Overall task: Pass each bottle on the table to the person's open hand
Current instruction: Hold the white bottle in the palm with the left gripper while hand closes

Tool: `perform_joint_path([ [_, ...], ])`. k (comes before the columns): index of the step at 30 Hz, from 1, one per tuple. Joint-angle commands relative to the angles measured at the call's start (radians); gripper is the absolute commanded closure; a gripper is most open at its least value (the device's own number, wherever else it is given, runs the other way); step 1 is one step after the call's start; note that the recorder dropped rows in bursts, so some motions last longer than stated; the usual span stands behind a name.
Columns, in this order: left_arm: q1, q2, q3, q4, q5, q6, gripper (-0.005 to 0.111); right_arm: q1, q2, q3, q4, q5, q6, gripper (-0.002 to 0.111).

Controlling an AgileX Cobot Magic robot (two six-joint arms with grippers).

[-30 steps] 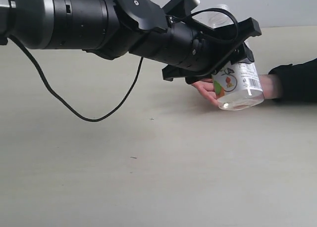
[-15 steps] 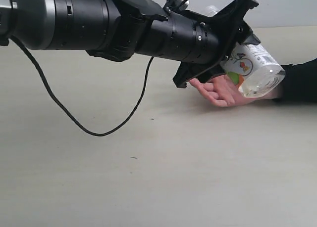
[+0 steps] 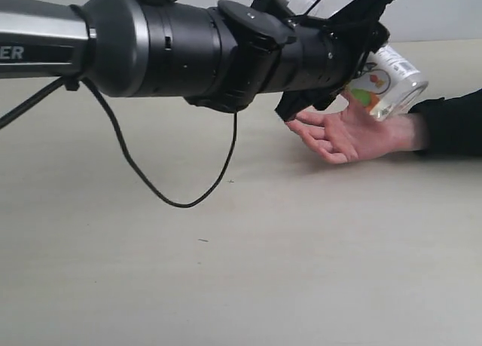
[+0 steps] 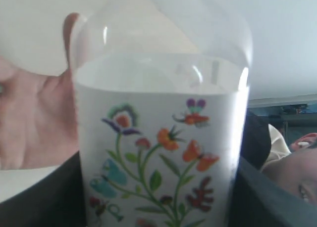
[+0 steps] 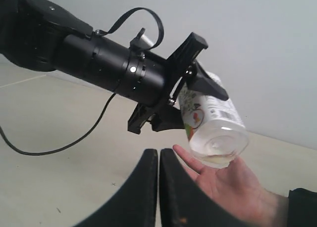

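Hovering left tool [image 3: 367,58], bottle [image 3: 392,78] above hand [image 3: 350,131]

The left arm [image 3: 173,48] stretched nearly level across from the left of the exterior view. Its left hand [image 3: 360,63] angled downward at the far end, jaws clamped on the floral bottle [image 3: 392,78], which hung tilted in the air. The right hand [image 5: 159,155] held nothing, its two fingers [image 5: 146,187] pressed together.

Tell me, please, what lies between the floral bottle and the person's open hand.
Nothing visible: in the exterior view the bottle, in the left gripper, hangs above the hand.
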Motion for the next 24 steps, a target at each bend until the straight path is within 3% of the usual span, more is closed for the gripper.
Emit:
perform_joint_path([
  [1,-0.015,0.063,-0.099,-0.017,-0.023,0.045,0.107,0.001,-0.004,0.001,0.002,-0.002,-0.001,0.106],
  [5,-0.032,0.119,-0.129,-0.049,-0.07,0.103,0.107,0.001,-0.004,0.001,0.002,-0.002,-0.001,0.106],
  [9,-0.047,0.136,-0.129,-0.301,-0.153,0.391,0.107,0.001,-0.004,0.001,0.002,-0.002,-0.001,0.106],
  [10,-0.052,0.136,-0.129,-0.301,-0.184,0.468,0.107,0.001,-0.004,0.001,0.002,-0.002,-0.001,0.106],
  [20,-0.068,0.134,-0.129,-0.301,-0.24,0.465,0.107,0.001,-0.004,0.001,0.002,-0.005,-0.001,0.106],
  [24,-0.127,0.132,-0.148,-0.301,-0.463,0.599,0.107,0.001,-0.004,0.001,0.002,-0.005,-0.001,0.106],
])
